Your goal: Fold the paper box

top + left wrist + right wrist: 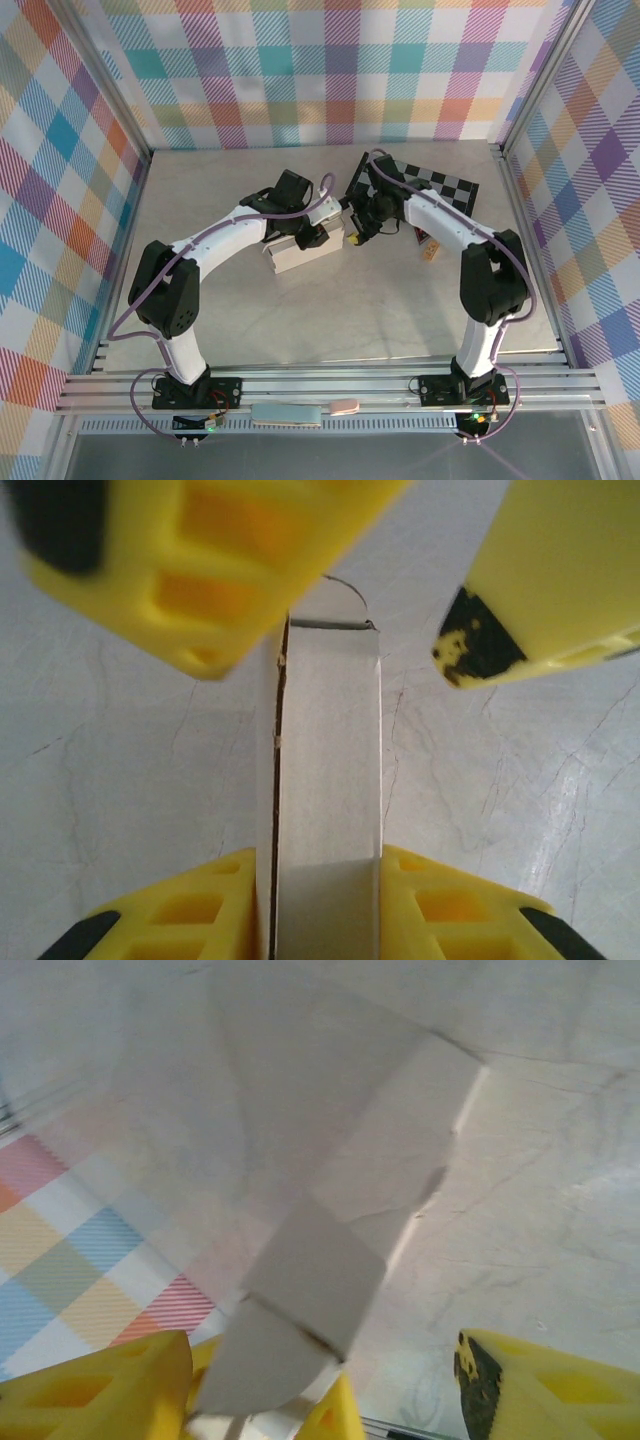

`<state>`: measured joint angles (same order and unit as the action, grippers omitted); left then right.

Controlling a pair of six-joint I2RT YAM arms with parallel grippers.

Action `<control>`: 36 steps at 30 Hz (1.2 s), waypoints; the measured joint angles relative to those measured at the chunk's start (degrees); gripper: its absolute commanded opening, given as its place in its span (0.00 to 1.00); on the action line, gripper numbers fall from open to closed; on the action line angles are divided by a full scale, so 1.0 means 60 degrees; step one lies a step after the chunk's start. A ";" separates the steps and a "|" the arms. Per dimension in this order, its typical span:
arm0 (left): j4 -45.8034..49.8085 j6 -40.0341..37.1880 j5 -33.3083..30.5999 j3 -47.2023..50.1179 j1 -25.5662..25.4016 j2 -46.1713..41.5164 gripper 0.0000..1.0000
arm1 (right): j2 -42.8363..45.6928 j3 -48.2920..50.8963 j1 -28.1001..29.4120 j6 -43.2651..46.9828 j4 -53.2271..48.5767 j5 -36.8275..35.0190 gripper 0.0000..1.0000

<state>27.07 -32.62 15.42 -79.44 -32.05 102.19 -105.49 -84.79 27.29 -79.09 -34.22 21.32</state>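
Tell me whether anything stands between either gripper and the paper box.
Nothing visible does. The left gripper already has its fingers pressed on both sides of a panel of the paper box, and the right gripper sits open around the flap at the box's end.

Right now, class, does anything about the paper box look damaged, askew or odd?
Nothing looks torn or spilled. The paper box is only half-folded. In the left wrist view, the wall clamped in the left gripper has a dark, slightly ragged seam down its left edge, and a curved tab pokes up at its far end.
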 measured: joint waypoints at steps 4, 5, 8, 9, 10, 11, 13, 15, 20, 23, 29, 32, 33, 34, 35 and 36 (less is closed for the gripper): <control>-0.0004 -0.0036 0.0004 0.0000 0.0000 0.0000 0.28 | -0.1169 -0.1821 0.0095 -0.0259 -0.1563 -0.0131 0.73; -0.0004 -0.0036 0.0004 0.0000 0.0000 0.0000 0.28 | -0.1468 -0.2317 0.0095 -0.0295 -0.1894 -0.0142 0.74; -0.0004 -0.0058 0.0007 0.0000 0.0000 0.0000 0.28 | -0.2076 -0.3366 0.0109 -0.0437 -0.2677 -0.0146 0.76; -0.0004 -0.0066 0.0015 0.0000 0.0000 0.0000 0.28 | -0.2197 -0.3595 0.0109 -0.0477 -0.2925 -0.0146 0.77; -0.0004 -0.0069 0.0022 0.0000 0.0000 0.0000 0.28 | -0.2310 -0.3803 0.0109 -0.0510 -0.3151 -0.0146 0.77; -0.0004 -0.0069 0.0022 0.0000 0.0000 0.0000 0.28 | -0.2437 -0.4014 0.0109 -0.0535 -0.3399 -0.0142 0.77; -0.0004 -0.0073 0.0025 0.0000 0.0000 0.0000 0.28 | -0.2681 -0.4371 0.0109 -0.0550 -0.3807 -0.0135 0.77; -0.0004 -0.0076 0.0022 0.0000 0.0000 0.0000 0.28 | -0.2991 -0.4772 0.0109 -0.0572 -0.4244 -0.0102 0.77; -0.0004 -0.0109 0.0025 0.0000 0.0000 0.0000 0.28 | -0.3982 -0.5825 0.0109 -0.0576 -0.5173 0.0000 0.76; -0.0004 -0.0109 0.0025 0.0000 0.0000 0.0000 0.28 | -0.4291 -0.6087 0.0109 -0.0597 -0.5399 0.0000 0.75; -0.0004 -0.0109 0.0029 0.0000 0.0000 0.0000 0.28 | -0.4612 -0.6808 0.0109 -0.0685 -0.5785 -0.0007 0.73; -0.0007 -0.0113 0.0025 0.0000 0.0004 0.0000 0.28 | -0.4645 -0.6991 0.0109 -0.0685 -0.5920 -0.0007 0.72; -0.0004 -0.0113 0.0029 0.0000 0.0004 0.0000 0.28 | -0.4656 -0.6994 0.0109 -0.0681 -0.5960 -0.0007 0.72; -0.0007 -0.0113 0.0029 0.0000 0.0004 0.0000 0.28 | -0.4663 -0.6994 0.0109 -0.0681 -0.5992 -0.0007 0.71; -0.0004 -0.0113 0.0029 0.0000 0.0007 0.0000 0.28 | -0.4685 -0.6994 0.0109 -0.0681 -0.6014 -0.0011 0.70; -0.0004 -0.0113 0.0029 0.0000 0.0011 0.0000 0.28 | -0.4721 -0.6998 0.0109 -0.0681 -0.6033 -0.0015 0.70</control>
<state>27.05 -33.30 15.59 -79.44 -31.99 102.19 -133.82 -126.78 27.94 -83.18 -70.41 21.23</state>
